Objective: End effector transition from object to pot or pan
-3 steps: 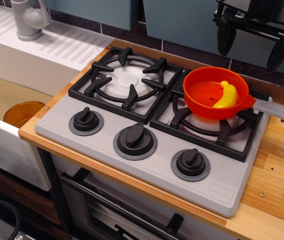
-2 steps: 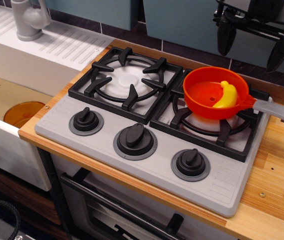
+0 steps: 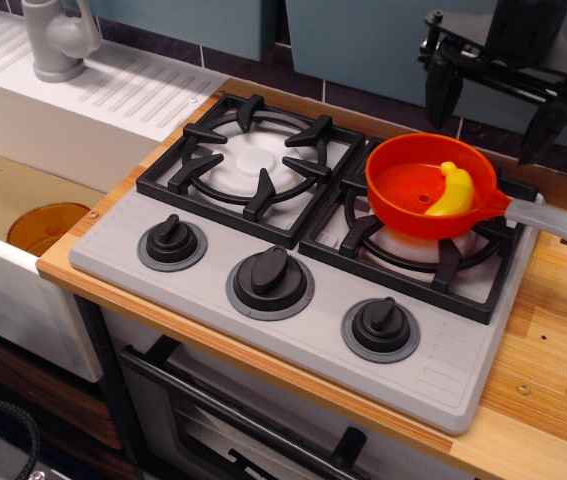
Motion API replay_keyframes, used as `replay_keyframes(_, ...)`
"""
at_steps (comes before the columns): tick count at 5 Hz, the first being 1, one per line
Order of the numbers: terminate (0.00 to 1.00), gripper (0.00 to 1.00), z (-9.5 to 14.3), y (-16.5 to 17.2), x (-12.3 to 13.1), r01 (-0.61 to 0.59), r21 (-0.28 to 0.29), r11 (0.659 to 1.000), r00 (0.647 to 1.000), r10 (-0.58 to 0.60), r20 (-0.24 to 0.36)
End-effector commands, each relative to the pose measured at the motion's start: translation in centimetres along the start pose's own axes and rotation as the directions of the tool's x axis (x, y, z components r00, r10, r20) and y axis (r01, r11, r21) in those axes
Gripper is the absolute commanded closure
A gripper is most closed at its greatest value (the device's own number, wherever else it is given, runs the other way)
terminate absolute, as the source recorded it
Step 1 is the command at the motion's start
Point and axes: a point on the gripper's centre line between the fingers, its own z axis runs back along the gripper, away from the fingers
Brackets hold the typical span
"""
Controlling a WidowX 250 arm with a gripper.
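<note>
The orange-red toy pan (image 3: 408, 195) with a light grey handle (image 3: 558, 222) sits on the right burner of the toy stove. A yellow banana (image 3: 452, 191) lies inside it on the right side. My black gripper (image 3: 488, 135) hangs in the air above and behind the pan, at the top right. Its two fingers (image 3: 441, 92) are spread wide apart with nothing between them.
The grey stove top (image 3: 293, 250) has two black grates and three black knobs (image 3: 269, 275). A white sink (image 3: 3, 200) at the left holds a translucent amber dish (image 3: 45, 226). A grey faucet (image 3: 58, 35) stands at the top left. The wooden counter (image 3: 553, 350) runs to the right.
The gripper has dropped lower and shifted slightly left, closer to the pan. The pan and banana have not moved.
</note>
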Motion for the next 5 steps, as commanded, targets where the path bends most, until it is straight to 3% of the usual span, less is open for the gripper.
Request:
replay_keyframes(1,0.00,0.00,2.1,1.9,0.8,0.005,-0.015,1.000,0.997,-0.004,0.071)
replay_keyframes(3,0.00,0.00,3.3,2.9,0.3,0.009,0.016,1.000,0.996,-0.011,0.084)
replay_keyframes(5,0.00,0.00,1.2,4.4,0.5,0.027,0.013,1.000,0.985,-0.029,0.167)
